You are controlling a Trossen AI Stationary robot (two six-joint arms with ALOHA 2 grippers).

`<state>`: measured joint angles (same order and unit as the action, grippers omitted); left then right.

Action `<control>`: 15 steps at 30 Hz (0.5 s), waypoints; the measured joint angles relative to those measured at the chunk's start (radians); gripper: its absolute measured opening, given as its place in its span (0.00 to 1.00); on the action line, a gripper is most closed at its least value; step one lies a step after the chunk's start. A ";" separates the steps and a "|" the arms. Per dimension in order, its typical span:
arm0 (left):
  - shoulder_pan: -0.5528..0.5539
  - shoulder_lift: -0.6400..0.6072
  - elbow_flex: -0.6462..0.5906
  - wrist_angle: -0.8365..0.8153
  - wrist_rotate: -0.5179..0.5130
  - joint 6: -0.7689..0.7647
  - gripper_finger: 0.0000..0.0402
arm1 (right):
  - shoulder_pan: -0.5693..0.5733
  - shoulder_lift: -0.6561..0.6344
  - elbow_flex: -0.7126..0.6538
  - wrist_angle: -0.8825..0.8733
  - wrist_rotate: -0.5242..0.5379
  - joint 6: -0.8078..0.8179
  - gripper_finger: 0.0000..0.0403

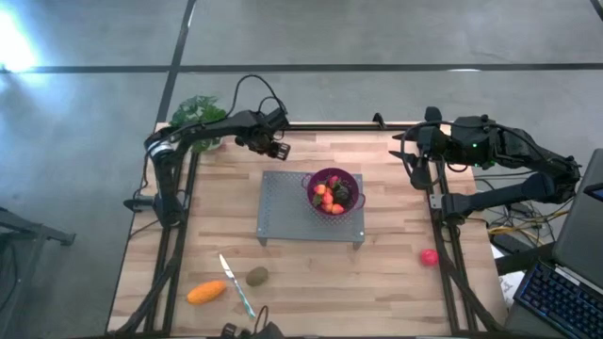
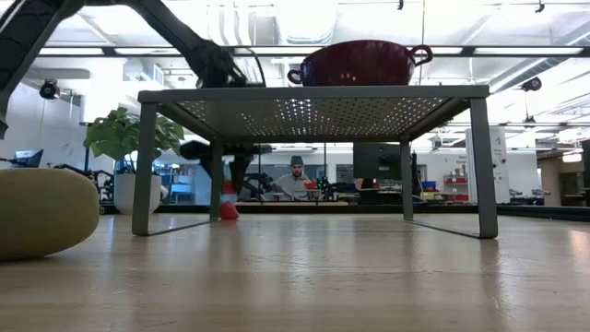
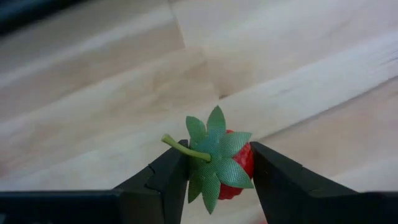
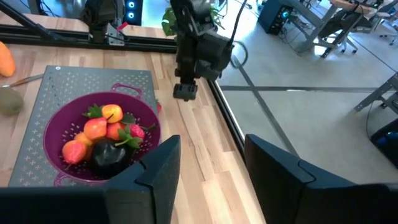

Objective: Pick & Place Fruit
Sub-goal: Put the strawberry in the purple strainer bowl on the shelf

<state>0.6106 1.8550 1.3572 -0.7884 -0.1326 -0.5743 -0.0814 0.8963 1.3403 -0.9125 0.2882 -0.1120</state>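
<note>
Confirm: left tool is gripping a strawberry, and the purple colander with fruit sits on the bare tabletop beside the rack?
Not quite. The left tool does grip a strawberry, as the left wrist view shows. But the purple colander with fruit sits on top of the perforated metal rack, not on the tabletop beside it; the high view shows this and the low view confirms it.

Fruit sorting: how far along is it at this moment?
Several pieces already sit in the purple colander on the metal rack. The left gripper holds a strawberry near the table's back edge. Still out: the orange fruit, the kiwi and the pink-red ball. The right gripper waits open.
</note>
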 joint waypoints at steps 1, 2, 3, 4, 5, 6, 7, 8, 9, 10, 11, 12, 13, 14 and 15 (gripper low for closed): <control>0.000 -0.016 0.006 0.003 0.000 0.000 0.42 | 0.000 0.000 0.000 0.000 0.000 0.000 0.44; 0.000 -0.032 0.011 0.002 0.000 0.000 0.42 | 0.000 0.000 0.000 0.000 0.000 0.000 0.45; -0.001 -0.049 0.017 0.001 0.001 0.000 0.42 | 0.000 0.000 0.000 0.000 0.000 0.000 0.46; -0.001 -0.068 0.023 0.003 0.001 0.000 0.42 | 0.000 0.000 0.000 0.000 0.000 0.000 0.47; -0.001 -0.086 0.027 0.003 0.001 0.000 0.42 | 0.000 0.000 0.000 0.000 0.000 -0.001 0.47; -0.001 -0.107 0.031 0.002 0.001 0.000 0.42 | 0.000 0.000 0.000 0.000 0.000 -0.002 0.48; -0.001 -0.127 0.036 0.003 0.001 0.000 0.42 | 0.000 0.000 0.000 0.000 0.000 -0.004 0.48; -0.001 -0.148 0.038 0.006 0.001 0.000 0.42 | 0.000 0.000 0.000 0.000 0.000 -0.004 0.49; -0.001 -0.170 0.038 0.005 0.001 0.001 0.42 | 0.000 0.000 0.000 0.000 0.000 -0.004 0.49; -0.002 -0.192 0.038 0.005 0.000 0.001 0.42 | 0.000 0.000 0.000 0.000 0.000 -0.004 0.50; -0.003 -0.214 0.038 0.008 0.000 0.001 0.42 | 0.000 0.000 0.000 0.000 0.000 -0.004 0.50; -0.004 -0.238 0.035 0.009 0.000 0.001 0.42 | 0.000 0.000 0.000 0.000 0.000 -0.004 0.50; -0.004 -0.262 0.033 0.005 0.001 0.004 0.42 | 0.000 0.000 0.000 0.000 0.000 -0.004 0.50; -0.006 -0.285 0.032 0.002 0.001 0.007 0.42 | 0.000 0.000 0.000 0.000 0.000 -0.004 0.49; -0.007 -0.308 0.032 0.002 0.001 0.012 0.42 | 0.000 0.000 0.000 0.000 0.000 -0.004 0.49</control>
<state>0.6034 1.5466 1.3893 -0.7868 -0.1320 -0.5626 -0.0814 0.8963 1.3403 -0.9123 0.2882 -0.1157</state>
